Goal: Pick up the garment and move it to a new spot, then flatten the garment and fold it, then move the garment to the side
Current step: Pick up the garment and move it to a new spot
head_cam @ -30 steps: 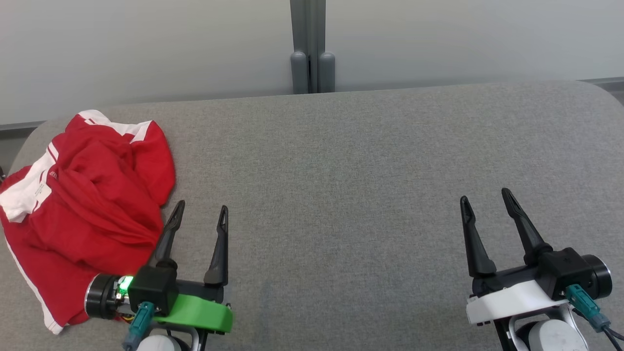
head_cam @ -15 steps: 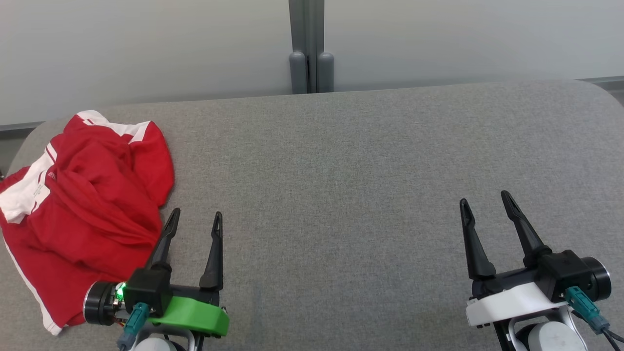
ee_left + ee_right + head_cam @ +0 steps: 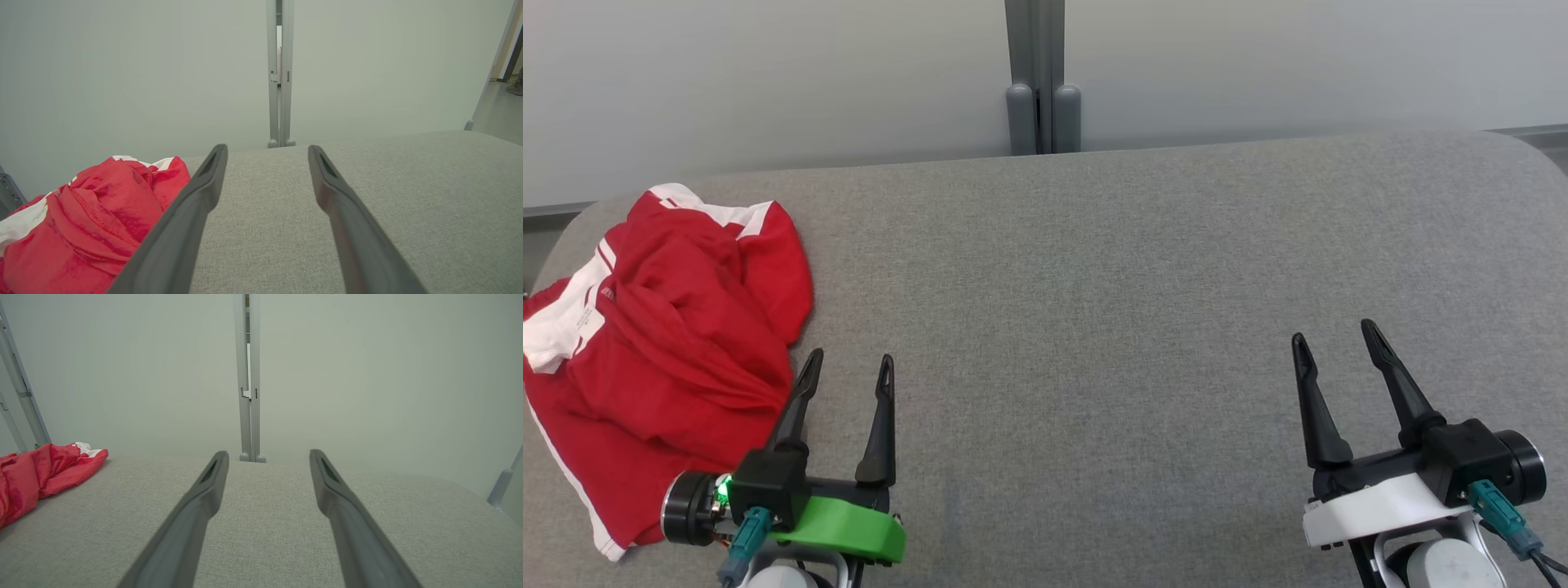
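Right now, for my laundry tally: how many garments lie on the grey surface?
1: a crumpled red garment at the left end of the grey surface, beside the left tool. Its folds could hide another piece.

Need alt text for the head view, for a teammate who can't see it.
A crumpled red and white garment lies at the left end of a grey padded surface. The left pincer and right pincer are open and empty.
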